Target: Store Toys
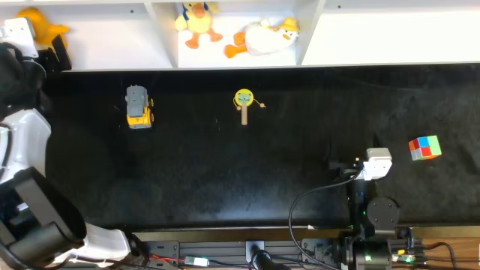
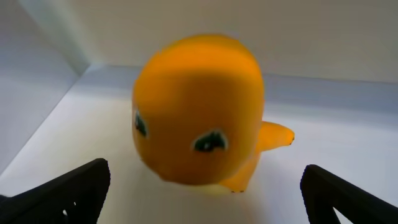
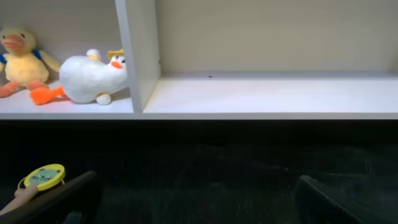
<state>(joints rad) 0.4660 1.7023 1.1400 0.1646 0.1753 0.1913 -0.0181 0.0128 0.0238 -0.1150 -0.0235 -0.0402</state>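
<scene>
Left fingers wide apart, face of orange toy just beyond

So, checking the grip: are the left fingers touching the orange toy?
Apart. Left wrist view: open fingers stand wide of the orange toy, gaps either side.

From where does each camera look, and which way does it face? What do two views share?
Top view: fixed overhead, looking down on the table; left arm and right arm rise from its bottom edge.
Left wrist view: inside the shelf, facing the orange toy; open left gripper frames it.
Right wrist view: low over the table, facing the shelf; open right gripper in front.
Shared: top and right wrist views both show yellow duck, white goose, rattle.
</scene>
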